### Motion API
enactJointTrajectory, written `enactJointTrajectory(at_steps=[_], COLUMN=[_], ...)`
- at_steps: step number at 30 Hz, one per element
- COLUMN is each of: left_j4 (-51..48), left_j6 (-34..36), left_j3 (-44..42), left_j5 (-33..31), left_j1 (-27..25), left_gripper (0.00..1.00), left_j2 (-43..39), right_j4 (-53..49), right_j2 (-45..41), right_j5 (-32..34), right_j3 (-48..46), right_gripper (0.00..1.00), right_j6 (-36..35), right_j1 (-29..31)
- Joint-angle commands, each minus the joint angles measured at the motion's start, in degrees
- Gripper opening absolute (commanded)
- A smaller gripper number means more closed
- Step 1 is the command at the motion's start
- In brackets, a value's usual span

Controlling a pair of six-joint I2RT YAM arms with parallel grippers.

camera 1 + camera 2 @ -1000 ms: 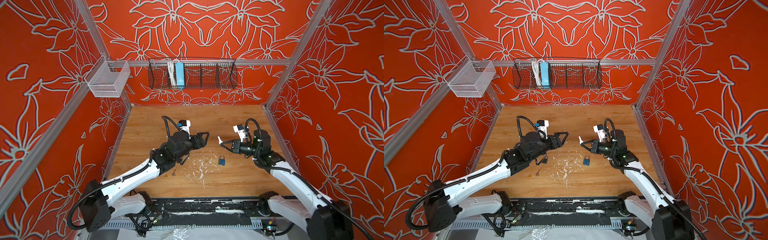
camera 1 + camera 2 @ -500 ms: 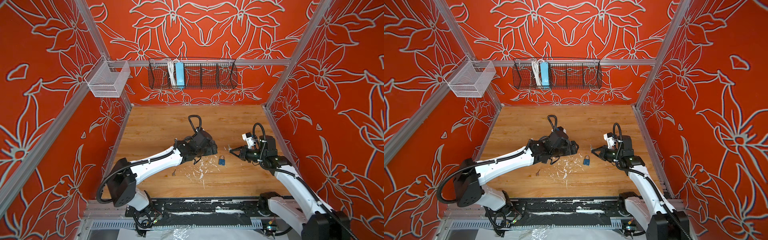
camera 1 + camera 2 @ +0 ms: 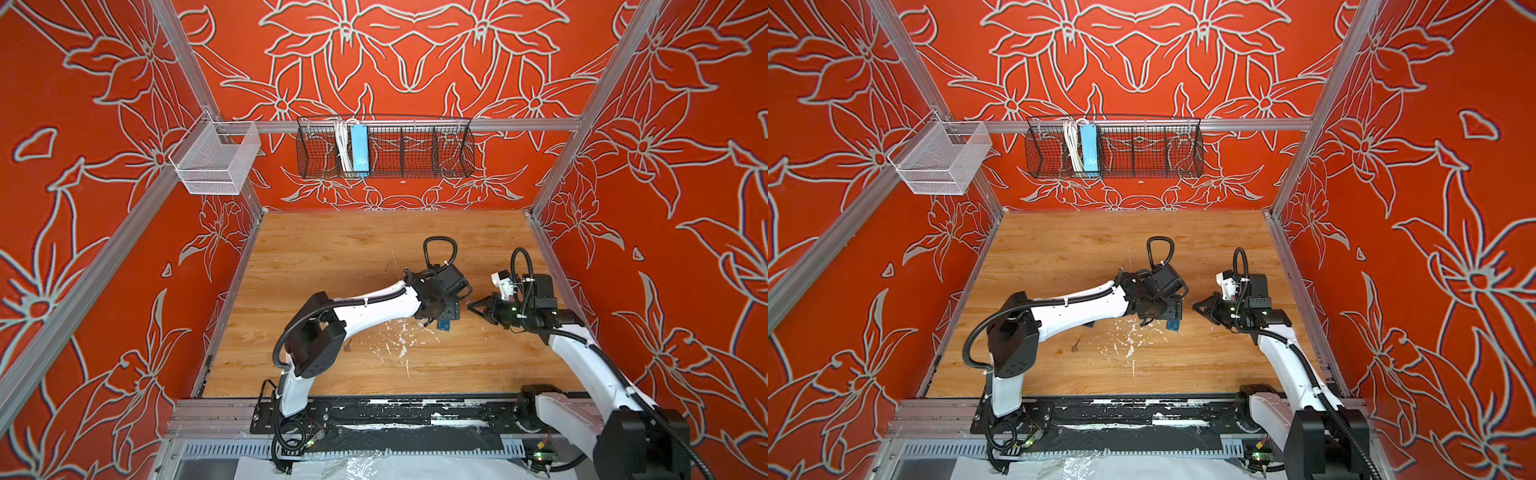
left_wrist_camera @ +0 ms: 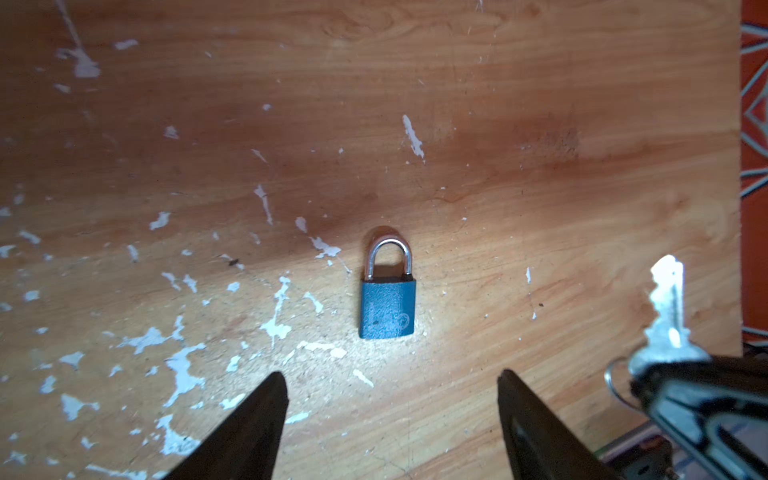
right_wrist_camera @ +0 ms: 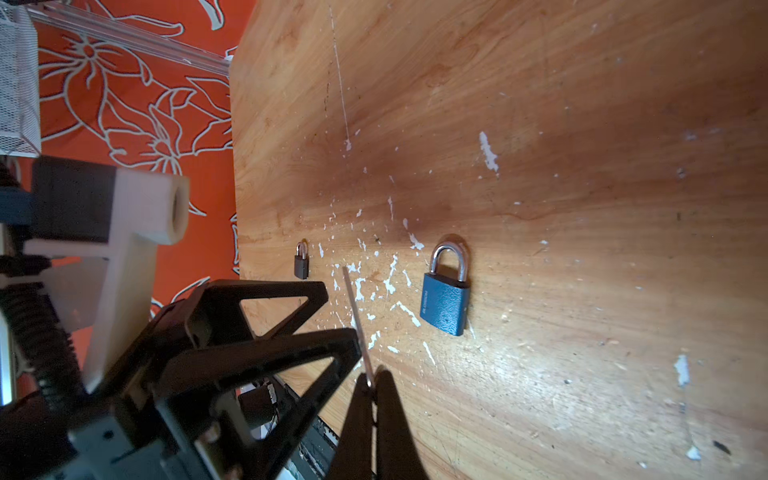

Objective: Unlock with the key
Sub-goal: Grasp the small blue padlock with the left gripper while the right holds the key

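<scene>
**Left claw gapes over padlock; right claw pinches key**

Left claw hangs low over the bench with its jaws wide apart and holding nothing. One jaw stands on each side of the padlock, and neither touches it. That straddle looks deliberate, since closing would catch the blue body by its flanks and steady it. The padlock lies flat, right of the bench's middle and somewhat nearer the front edge than the back. Its shackle is seated, so it is apparently locked. The keyhole end does not show, and a lock lying flat likely gives the key no clean way in until it is gripped or tipped. Just right of it, off the wood, the right claw is clamped tight on the key's head, with the toothed blade jutting clear. That hold leaves the blade free to enter and gives leverage to turn.
</scene>
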Motion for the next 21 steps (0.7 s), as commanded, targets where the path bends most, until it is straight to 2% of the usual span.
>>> enactJointTrajectory(at_steps=[1, 7, 16, 21], left_j4=[-7.4, -13.6, -17.7, -19.6], left_j6=[0.9, 1.6, 1.3, 1.6], left_j3=[5.5, 13.8, 20.0, 22.7], left_j5=[-1.3, -2.6, -2.7, -2.7], left_j1=[-0.8, -1.6, -1.7, -1.7], left_gripper=[0.79, 0.79, 0.77, 0.73], left_j2=[4.3, 11.6, 18.4, 21.1], right_j4=[-0.7, 0.1, 0.5, 0.3], right_j2=[1.1, 2.9, 3.6, 3.6], right_j5=[1.7, 1.0, 0.6, 0.9], right_j3=[0.1, 0.2, 0.3, 0.4], right_gripper=[0.0, 0.0, 0.0, 0.0], right_j6=[-2.1, -2.6, -3.4, -3.6], right_j1=[-1.0, -2.1, -3.2, -3.2])
